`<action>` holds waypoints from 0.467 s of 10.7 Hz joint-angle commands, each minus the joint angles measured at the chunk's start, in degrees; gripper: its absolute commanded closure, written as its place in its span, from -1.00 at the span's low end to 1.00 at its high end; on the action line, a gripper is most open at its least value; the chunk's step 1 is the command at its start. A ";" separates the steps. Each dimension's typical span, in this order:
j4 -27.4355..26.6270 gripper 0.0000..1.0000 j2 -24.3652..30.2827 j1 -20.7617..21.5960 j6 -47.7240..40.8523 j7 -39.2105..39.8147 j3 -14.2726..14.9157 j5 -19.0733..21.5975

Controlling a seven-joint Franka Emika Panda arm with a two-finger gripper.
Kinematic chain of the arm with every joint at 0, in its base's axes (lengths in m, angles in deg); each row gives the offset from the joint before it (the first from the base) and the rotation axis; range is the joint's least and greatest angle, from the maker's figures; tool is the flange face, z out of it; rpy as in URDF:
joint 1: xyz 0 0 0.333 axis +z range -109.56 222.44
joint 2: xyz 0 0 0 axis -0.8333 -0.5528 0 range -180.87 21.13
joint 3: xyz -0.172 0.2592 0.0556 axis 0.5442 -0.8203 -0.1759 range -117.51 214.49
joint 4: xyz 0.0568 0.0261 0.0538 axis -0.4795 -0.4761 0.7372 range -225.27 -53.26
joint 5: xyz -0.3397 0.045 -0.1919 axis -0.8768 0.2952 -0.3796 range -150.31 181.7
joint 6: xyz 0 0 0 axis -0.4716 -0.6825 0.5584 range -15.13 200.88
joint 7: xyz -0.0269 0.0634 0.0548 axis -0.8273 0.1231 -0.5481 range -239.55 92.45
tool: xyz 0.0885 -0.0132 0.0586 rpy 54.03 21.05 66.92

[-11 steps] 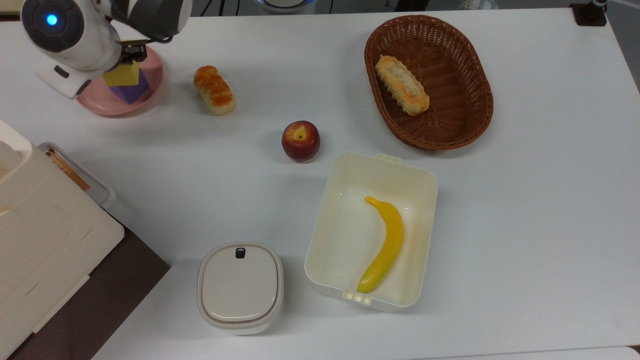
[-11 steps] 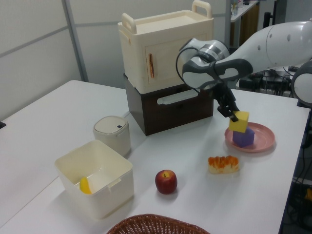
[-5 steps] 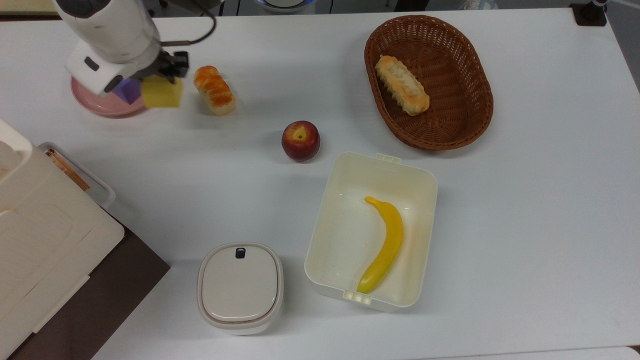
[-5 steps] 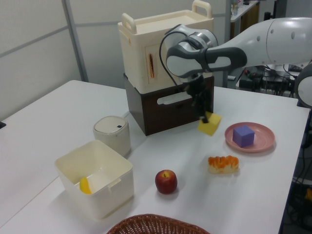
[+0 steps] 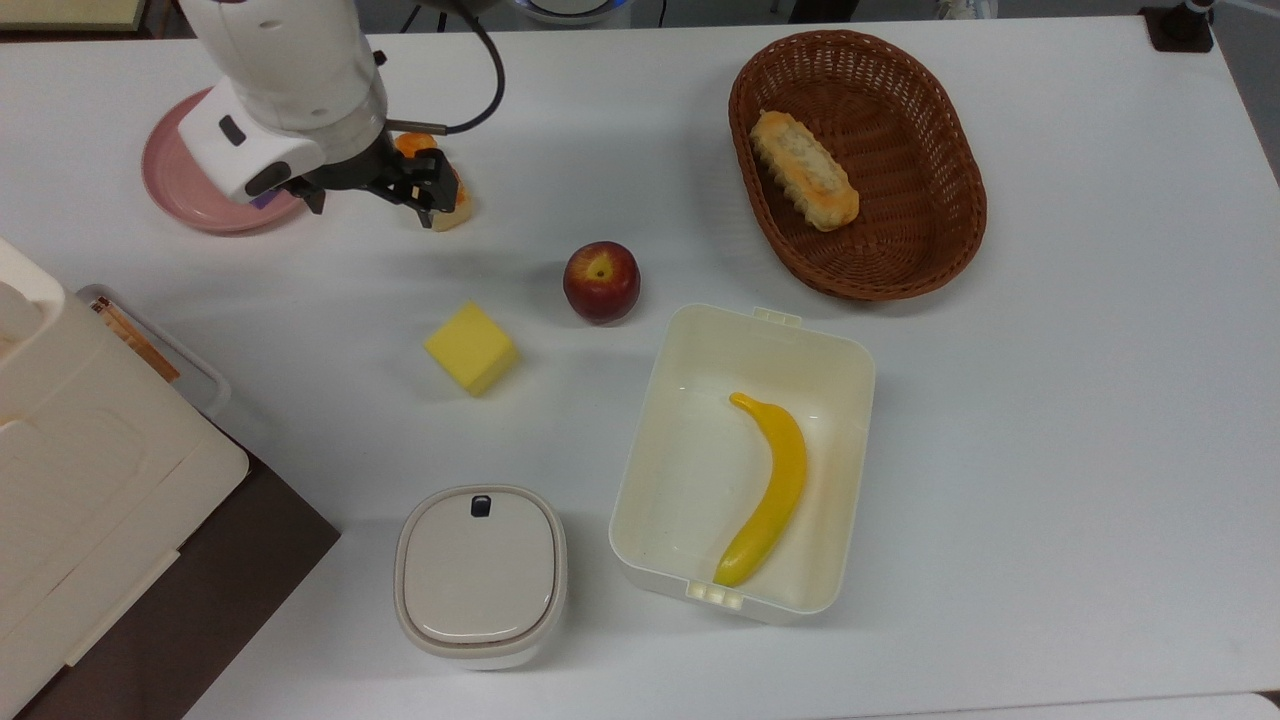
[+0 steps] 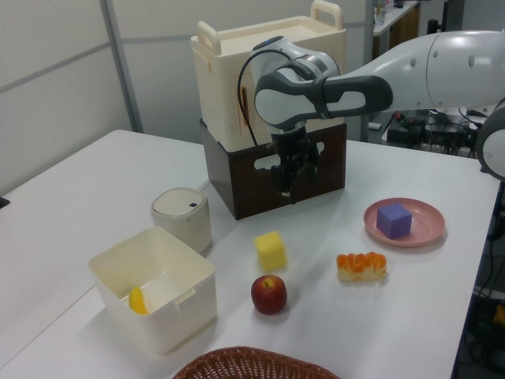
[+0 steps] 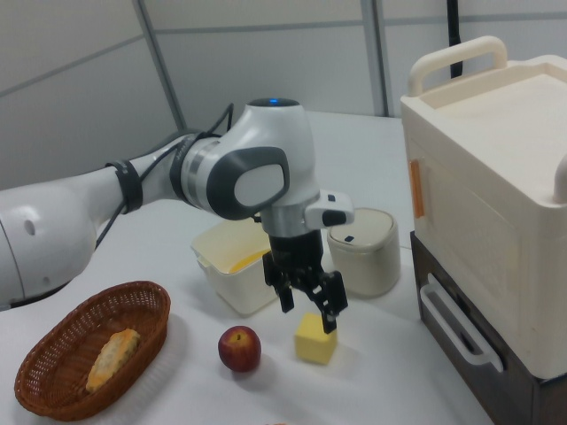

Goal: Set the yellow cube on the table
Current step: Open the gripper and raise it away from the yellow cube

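Yellow cube (image 5: 471, 348) landing on the white table (image 5: 1050, 400), we see it just beside the red apple (image 5: 601, 281) on the top view's left, gripper (image 7: 308, 306) hanging away from it — fingers spread, nothing held — purple cube (image 6: 394, 219) on the pink plate (image 6: 426, 229)

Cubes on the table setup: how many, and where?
2. The yellow cube is landing on the bare table, beside the apple. The purple cube sits on the pink plate. Others may be hidden by the arm.
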 commanded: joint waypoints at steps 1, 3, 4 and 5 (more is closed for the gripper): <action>-0.42 -1.00 5.40 0.59 0.58 -1.21 0.27 1.30; -0.42 -1.00 7.79 0.59 0.75 -0.77 0.27 1.13; -0.42 -1.00 7.88 0.59 1.54 -0.94 0.27 0.87; -0.42 -1.00 7.97 0.50 1.63 -0.51 0.44 0.17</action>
